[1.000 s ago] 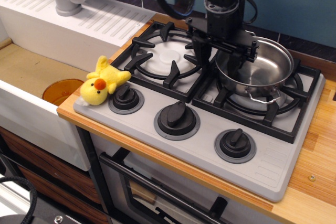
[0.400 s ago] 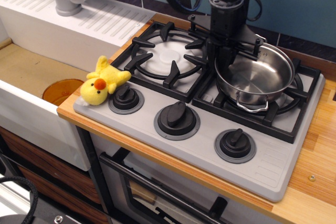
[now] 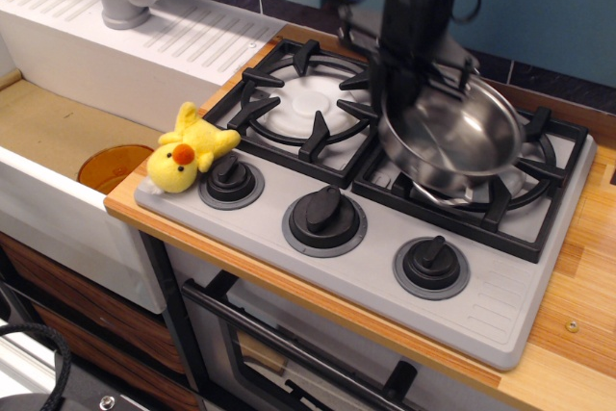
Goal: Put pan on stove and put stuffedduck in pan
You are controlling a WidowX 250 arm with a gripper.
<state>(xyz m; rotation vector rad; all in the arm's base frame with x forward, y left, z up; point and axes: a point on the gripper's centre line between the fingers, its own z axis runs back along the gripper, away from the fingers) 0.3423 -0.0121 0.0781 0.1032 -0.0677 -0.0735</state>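
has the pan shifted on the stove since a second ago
Yes. The pan has slid left across the right burner grate, now covering more of its left side and looking tilted and blurred. The stuffedduck is unmoved.

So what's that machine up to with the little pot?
The robot arm's gripper is handling the steel pan by its rim over the right burner of the stove. The picture is blurred, but the jaws are closed. The yellow stuffed duck lies at the stove's left corner, untouched.
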